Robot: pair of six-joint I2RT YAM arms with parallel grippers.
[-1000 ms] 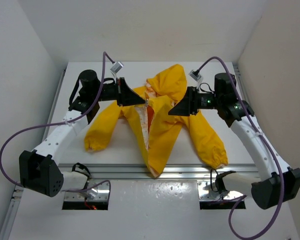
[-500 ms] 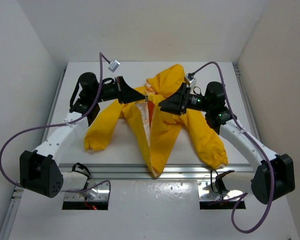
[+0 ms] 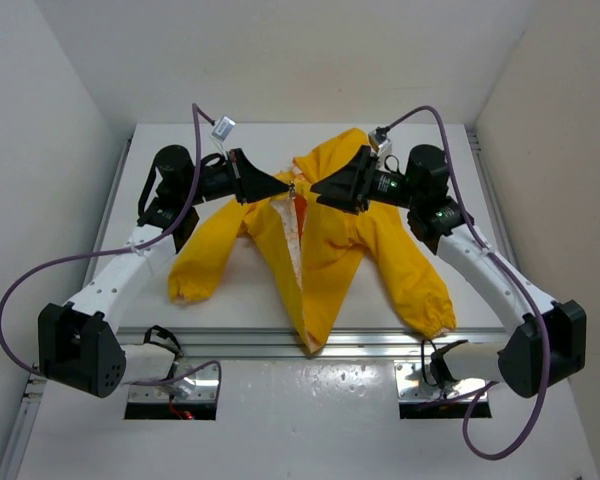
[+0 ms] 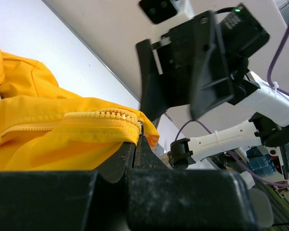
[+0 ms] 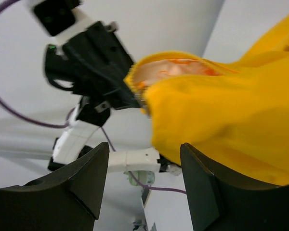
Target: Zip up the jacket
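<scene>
The yellow jacket point(image 3: 330, 240) lies on the white table with its front open, its hood point(image 3: 342, 150) at the far side and pale patterned lining showing along the opening. My left gripper point(image 3: 286, 188) is shut on the top of the left zipper edge point(image 4: 106, 117) and holds it lifted; its closed fingertips point(image 4: 135, 144) pinch just under the zipper teeth. My right gripper point(image 3: 318, 192) is open and empty, close to the right of the left one. In the right wrist view its fingers point(image 5: 89, 180) stand wide apart with yellow fabric point(image 5: 231, 106) above and beyond them.
The sleeves spread to the left point(image 3: 202, 262) and right point(image 3: 420, 285), with the cuffs near the table's front rail point(image 3: 310, 342). White walls close in the table on three sides. Purple cables point(image 3: 195, 130) arch over both arms.
My right gripper has moved left and farther back, closing in on the left gripper at the collar. The left gripper has kept its grip and barely shifted.
</scene>
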